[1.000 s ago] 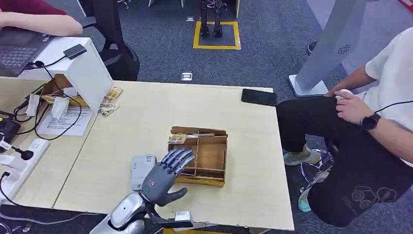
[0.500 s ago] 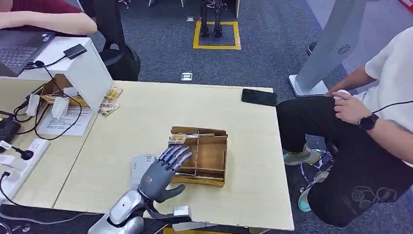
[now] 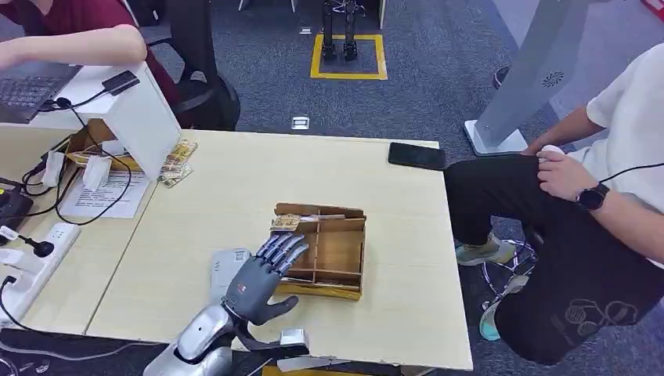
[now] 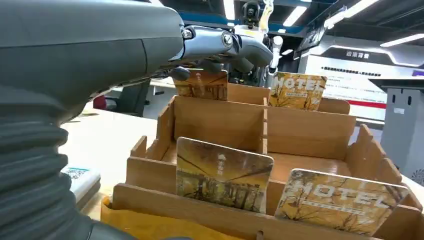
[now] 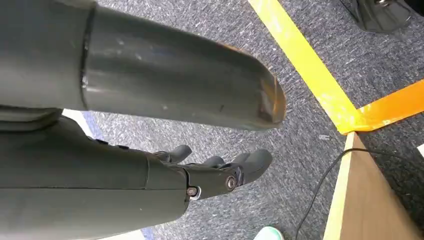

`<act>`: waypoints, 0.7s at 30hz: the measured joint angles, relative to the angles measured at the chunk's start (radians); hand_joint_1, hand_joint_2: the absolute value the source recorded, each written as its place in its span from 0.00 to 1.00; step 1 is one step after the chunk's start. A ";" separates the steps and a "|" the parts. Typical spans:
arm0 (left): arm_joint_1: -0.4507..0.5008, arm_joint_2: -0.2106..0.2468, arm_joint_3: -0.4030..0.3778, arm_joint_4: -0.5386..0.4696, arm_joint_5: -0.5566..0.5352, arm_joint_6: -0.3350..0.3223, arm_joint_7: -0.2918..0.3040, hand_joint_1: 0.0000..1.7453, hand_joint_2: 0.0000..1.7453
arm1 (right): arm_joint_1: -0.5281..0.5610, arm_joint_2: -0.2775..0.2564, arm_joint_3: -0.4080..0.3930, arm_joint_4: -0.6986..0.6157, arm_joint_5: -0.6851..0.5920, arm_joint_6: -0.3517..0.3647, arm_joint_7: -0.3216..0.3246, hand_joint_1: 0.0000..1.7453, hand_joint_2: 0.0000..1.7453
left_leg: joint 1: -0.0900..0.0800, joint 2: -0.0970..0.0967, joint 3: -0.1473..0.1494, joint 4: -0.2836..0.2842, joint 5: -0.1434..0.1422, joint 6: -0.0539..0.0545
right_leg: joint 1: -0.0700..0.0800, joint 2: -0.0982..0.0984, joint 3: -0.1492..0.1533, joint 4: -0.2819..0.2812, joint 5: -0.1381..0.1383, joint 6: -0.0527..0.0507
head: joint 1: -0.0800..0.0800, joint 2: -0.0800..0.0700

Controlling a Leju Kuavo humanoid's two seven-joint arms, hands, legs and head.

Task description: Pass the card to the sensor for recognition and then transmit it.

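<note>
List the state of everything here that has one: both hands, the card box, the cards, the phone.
left hand: open, fingers spread above the box's near-left part, holding nothing
right hand: hanging over the floor, holding nothing
wooden box: upright on the table
hotel cards: standing in the box's slots
phone: flat, screen dark

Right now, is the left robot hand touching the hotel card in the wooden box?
Cannot tell. In the left wrist view, fingertips overlap a hotel card, hiding any gap.
</note>
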 joint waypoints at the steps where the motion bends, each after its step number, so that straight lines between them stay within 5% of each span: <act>1: 0.000 0.000 0.000 0.000 0.001 0.000 0.000 1.00 1.00 | 0.000 0.000 0.000 0.000 0.000 0.000 0.000 0.00 0.00 | 0.000 0.000 0.000 0.000 0.000 0.000 | 0.000 0.000 0.000 0.000 0.000 0.000 | 0.000 0.000; 15: 0.000 -0.001 0.003 0.002 0.049 -0.014 -0.015 1.00 1.00 | 0.000 0.000 -0.006 0.000 0.002 0.000 0.000 0.00 0.00 | 0.000 0.000 0.000 0.000 0.000 0.000 | 0.000 0.000 0.000 0.000 0.000 0.000 | 0.000 0.000; 16: 0.000 -0.002 0.005 0.002 0.052 -0.014 -0.016 0.88 1.00 | 0.000 0.000 -0.007 0.000 0.002 0.000 0.000 0.00 0.00 | 0.000 0.000 0.000 0.000 0.000 0.000 | 0.000 0.000 0.000 0.000 0.000 0.000 | 0.000 0.000; 17: 0.000 -0.002 0.006 0.003 0.054 -0.013 -0.016 1.00 1.00 | 0.000 0.000 -0.009 0.000 0.002 0.000 0.000 0.00 0.00 | 0.000 0.000 0.000 0.000 0.000 0.000 | 0.000 0.000 0.000 0.000 0.000 0.000 | 0.000 0.000; 21: 0.000 -0.003 0.009 0.008 0.059 -0.013 -0.021 1.00 1.00 | 0.000 0.000 -0.012 0.000 0.002 0.000 0.000 0.00 0.00 | 0.000 0.000 0.000 0.000 0.000 0.000 | 0.000 0.000 0.000 0.000 0.000 0.000 | 0.000 0.000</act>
